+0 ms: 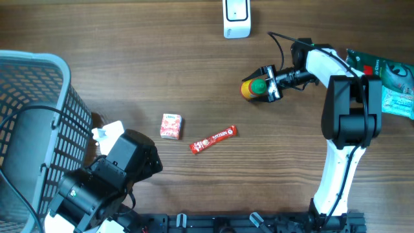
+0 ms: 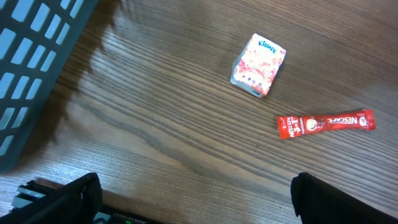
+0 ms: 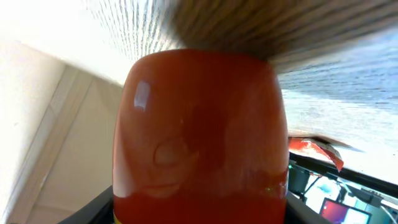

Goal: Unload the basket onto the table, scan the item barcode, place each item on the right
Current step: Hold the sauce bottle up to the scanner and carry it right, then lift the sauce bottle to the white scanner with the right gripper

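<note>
Showing only overhead, a green cap [image 1: 259,86] ends the orange bottle [image 1: 248,90].

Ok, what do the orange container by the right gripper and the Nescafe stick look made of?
Orange container: probably smooth glossy plastic, judging by its bright reflections. Nescafe stick: thin printed film, plastic or foil, lying flat.

Bottle [image 3: 199,137] before me: glossy smooth orange-red plastic. Table [image 1: 129,52] matt grained wood. Sachet [image 2: 326,123] shiny foil. Basket [image 1: 32,84] matt grey plastic.
</note>
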Robot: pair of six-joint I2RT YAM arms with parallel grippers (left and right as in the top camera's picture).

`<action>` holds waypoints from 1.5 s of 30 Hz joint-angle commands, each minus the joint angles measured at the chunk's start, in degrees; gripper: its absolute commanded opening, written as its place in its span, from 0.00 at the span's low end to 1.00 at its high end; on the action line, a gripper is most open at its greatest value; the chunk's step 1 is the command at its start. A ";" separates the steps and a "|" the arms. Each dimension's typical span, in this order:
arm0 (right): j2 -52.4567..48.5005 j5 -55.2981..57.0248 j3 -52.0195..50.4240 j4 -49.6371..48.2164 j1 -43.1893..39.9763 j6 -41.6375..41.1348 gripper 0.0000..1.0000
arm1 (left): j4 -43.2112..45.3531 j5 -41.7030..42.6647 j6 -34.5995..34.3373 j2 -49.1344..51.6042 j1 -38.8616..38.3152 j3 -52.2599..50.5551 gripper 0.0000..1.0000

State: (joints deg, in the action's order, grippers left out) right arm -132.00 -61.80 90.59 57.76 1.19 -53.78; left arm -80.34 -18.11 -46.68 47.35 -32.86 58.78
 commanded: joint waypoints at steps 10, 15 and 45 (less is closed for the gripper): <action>13.81 32.44 1.88 31.19 -0.50 -7.56 0.08 | 0.07 -0.35 -0.72 -0.11 0.13 0.15 1.00; 15.41 34.88 1.75 34.62 0.22 -10.05 0.04 | 0.07 -0.35 -0.72 -0.11 0.13 0.15 1.00; 14.38 95.25 15.80 -17.00 17.53 -39.06 0.05 | 0.09 -0.35 -0.72 -0.11 0.13 0.15 1.00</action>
State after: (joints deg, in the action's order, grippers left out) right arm -117.32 23.88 105.67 44.01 17.93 -94.39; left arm -80.27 -18.11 -46.68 47.35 -32.86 58.78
